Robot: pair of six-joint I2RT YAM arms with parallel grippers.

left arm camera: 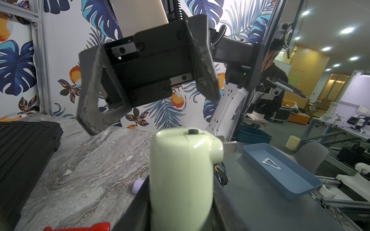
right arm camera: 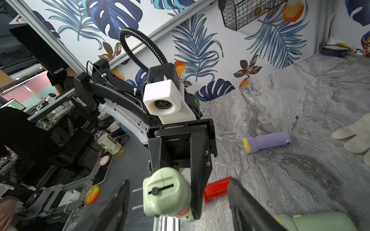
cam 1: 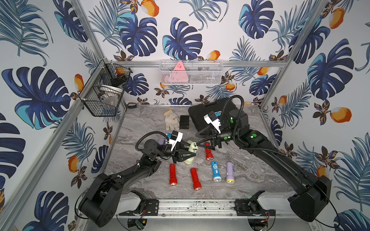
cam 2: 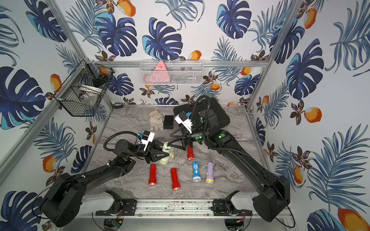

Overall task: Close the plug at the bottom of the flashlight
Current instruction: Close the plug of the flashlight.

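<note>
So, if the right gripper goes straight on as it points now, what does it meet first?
Most likely the plug end of the pale green flashlight, held in the left gripper; the open right gripper faces it directly.

You see the left gripper (cam 1: 193, 155) clamping the green flashlight (cam 1: 192, 148); the right gripper (cam 1: 197, 140) stands spread just beside it.

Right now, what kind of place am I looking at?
Likely a robot test booth in a lab: metal frame with wallpaper walls, a table of flashlights, open workbenches beyond.
</note>
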